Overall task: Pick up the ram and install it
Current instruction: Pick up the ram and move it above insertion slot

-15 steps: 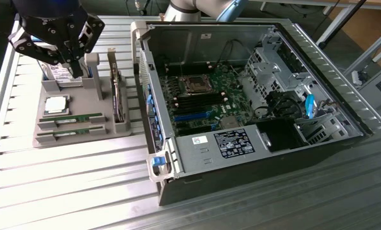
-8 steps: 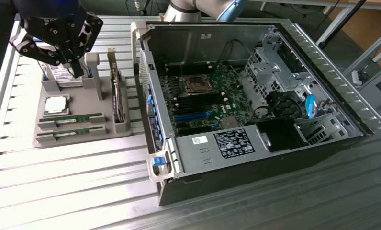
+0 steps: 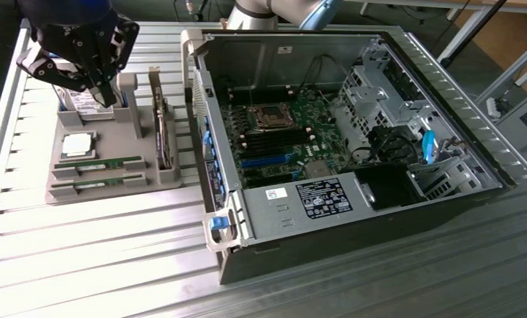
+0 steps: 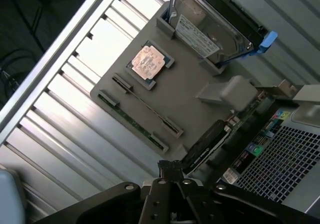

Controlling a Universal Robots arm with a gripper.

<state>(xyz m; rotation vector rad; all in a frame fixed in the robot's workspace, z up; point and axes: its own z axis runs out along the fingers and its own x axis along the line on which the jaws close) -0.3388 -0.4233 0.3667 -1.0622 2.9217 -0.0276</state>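
Observation:
Two green ram sticks (image 3: 100,162) lie on edge in parallel slots of the grey holder tray (image 3: 113,139), at the exterior view's left. In the wrist view the ram (image 4: 134,122) shows as thin green strips in the tray (image 4: 185,91), some way ahead of my fingertips. My black gripper (image 3: 100,93) hangs above the tray's far end, over the hard drive, well apart from the ram. The gripper (image 4: 171,173) is shut with nothing between its fingers.
A square silver processor (image 3: 78,144) and a hard drive (image 3: 83,101) sit in the same tray, with a card (image 3: 162,136) standing along its side. The open computer case (image 3: 440,86) lies to the exterior view's right, motherboard (image 3: 281,142) exposed. Ribbed metal table (image 3: 96,252).

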